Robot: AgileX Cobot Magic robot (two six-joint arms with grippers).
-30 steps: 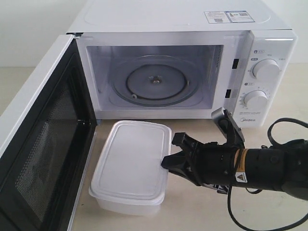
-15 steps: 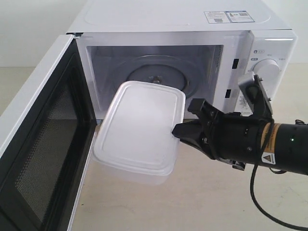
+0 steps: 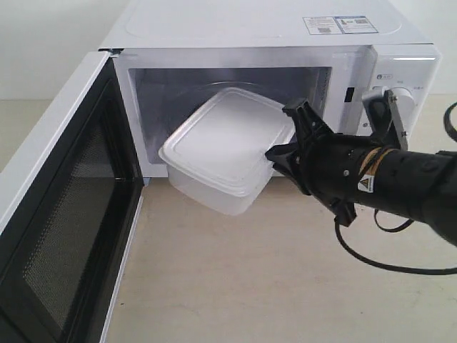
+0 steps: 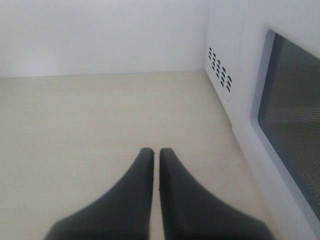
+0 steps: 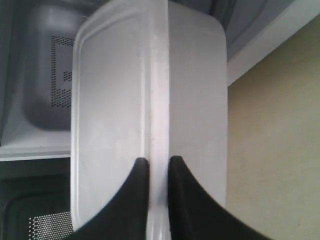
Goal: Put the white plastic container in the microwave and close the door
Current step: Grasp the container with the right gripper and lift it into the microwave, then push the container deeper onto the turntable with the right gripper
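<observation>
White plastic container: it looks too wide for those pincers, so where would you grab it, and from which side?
On the white plastic container, take the lid rim along one edge, coming from the right, level with the lid. It juts out as a thin lip that jaws can pinch, as the right gripper does.

Lab-style test bench — white microwave [image 3: 250,28] on a beige tabletop [image 3: 228,286], plain white wall [image 4: 100,35] behind
</observation>
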